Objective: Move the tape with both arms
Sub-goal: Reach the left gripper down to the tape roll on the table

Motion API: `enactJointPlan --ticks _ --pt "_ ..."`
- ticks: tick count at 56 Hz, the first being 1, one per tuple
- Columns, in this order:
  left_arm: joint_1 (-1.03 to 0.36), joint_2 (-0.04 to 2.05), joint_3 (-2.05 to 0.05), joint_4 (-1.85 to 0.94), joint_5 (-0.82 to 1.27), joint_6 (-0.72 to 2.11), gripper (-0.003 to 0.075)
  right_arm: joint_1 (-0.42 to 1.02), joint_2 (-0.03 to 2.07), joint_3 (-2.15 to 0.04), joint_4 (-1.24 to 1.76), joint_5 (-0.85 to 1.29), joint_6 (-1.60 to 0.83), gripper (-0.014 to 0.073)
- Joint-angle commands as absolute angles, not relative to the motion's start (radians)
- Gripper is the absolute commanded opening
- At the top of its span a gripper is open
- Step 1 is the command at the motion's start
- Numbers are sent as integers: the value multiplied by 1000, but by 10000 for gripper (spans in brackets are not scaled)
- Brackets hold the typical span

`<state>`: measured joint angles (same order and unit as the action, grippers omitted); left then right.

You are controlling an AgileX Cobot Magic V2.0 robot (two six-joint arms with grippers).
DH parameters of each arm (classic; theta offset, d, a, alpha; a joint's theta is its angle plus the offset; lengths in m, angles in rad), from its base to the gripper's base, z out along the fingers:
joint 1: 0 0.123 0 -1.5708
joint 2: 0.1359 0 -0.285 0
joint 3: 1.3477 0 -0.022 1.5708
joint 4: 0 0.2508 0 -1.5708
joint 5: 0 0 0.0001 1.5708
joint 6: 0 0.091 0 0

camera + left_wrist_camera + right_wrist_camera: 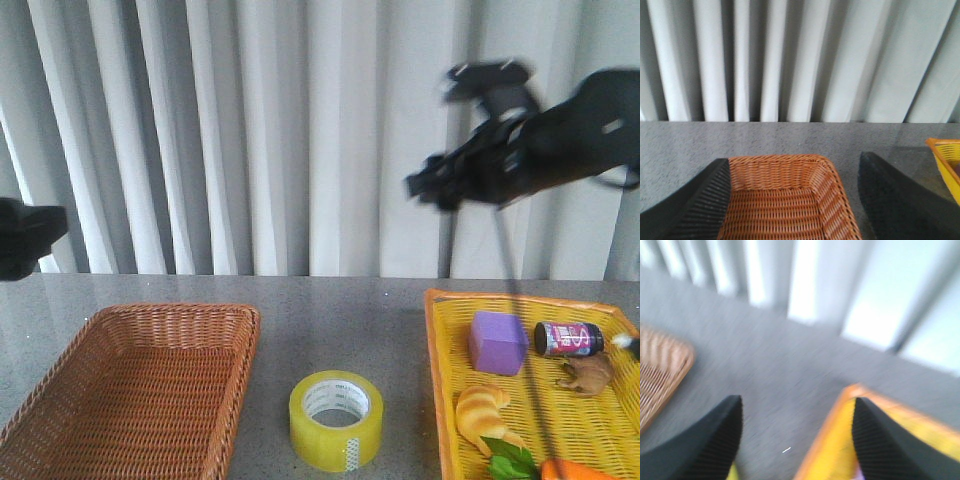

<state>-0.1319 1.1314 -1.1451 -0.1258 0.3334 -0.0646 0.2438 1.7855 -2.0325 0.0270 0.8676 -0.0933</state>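
The tape (336, 420), a yellow roll with a white printed core, lies flat on the grey table between the wicker basket (150, 385) and the yellow tray (437, 380). My right gripper (430, 187) is raised high above the tray's left end, blurred, far from the tape. In the right wrist view it (797, 440) is open and empty, over the tray's edge (840, 440); a yellow sliver (732, 472) by one finger may be the tape. Only a black part of my left arm (25, 238) shows at the left edge. My left gripper (795, 200) is open and empty above the basket (780, 200).
The tray holds a purple block (497, 342), a dark can (567, 338), a brown figure (588, 375), a croissant (482, 412), green leaves (512, 458) and an orange thing (570, 470). The basket holds nothing. White curtains hang behind the table.
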Motion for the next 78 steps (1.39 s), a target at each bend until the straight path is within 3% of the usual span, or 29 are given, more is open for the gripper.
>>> enactJointPlan --ticks 1,12,33,49,78 --pt "-167 1161 -1244 -130 323 -56 523 197 1670 -2062 15 822 -118 344" --pt "-240 1270 -1390 -130 394 -56 523 95 1588 -2062 8 934 -119 -16" --pt "-414 1556 -1660 -129 529 15 523 13 1507 -2062 -85 1108 -111 -8" --pt "-450 1794 -1794 -133 649 22 523 13 1507 -2062 -76 1114 -111 -7" --pt "-510 2004 -1832 -137 617 167 523 13 1507 -2062 -75 1112 -111 -7"
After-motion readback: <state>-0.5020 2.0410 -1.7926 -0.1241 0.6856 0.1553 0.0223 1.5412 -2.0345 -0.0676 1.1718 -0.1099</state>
